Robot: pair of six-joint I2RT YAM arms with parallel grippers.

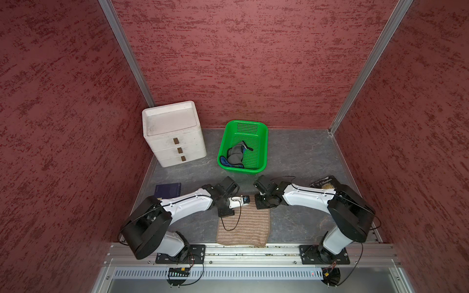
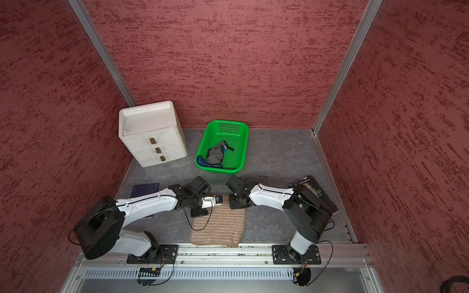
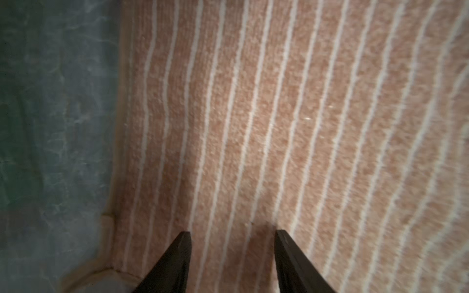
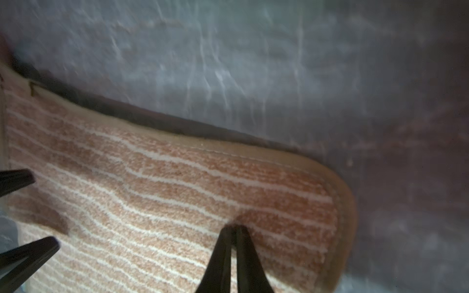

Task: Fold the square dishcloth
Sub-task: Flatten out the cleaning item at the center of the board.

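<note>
The striped brown dishcloth (image 1: 243, 225) lies flat at the middle of the tabletop's (image 1: 304, 157) near edge, between the two arm bases. Its near side reaches the metal rail there and looks thick and rounded.

Both arms reach in over the far side of the dishcloth. The left claw (image 3: 232, 234) is above the far left corner, and its two fingers (image 3: 177, 261) stand clearly apart with nothing between them but the fabric underneath. The right claw (image 4: 233, 228) is down on the far right corner. Its fingers are drawn together and their tips press into the cloth, where a small pucker of fabric seems pinched between them. In the right wrist view the hem of that corner casts a dark shadow on the tabletop.

Toward the far edge, a green basket (image 1: 265, 142) holds a crumpled grey and blue rag (image 1: 236, 156). A white chest of drawers (image 1: 175, 137) stands in the far left corner. A dark blue book (image 1: 168, 190) lies near the left edge and a black book (image 1: 326, 182) near the right edge, each partly under an arm.
</note>
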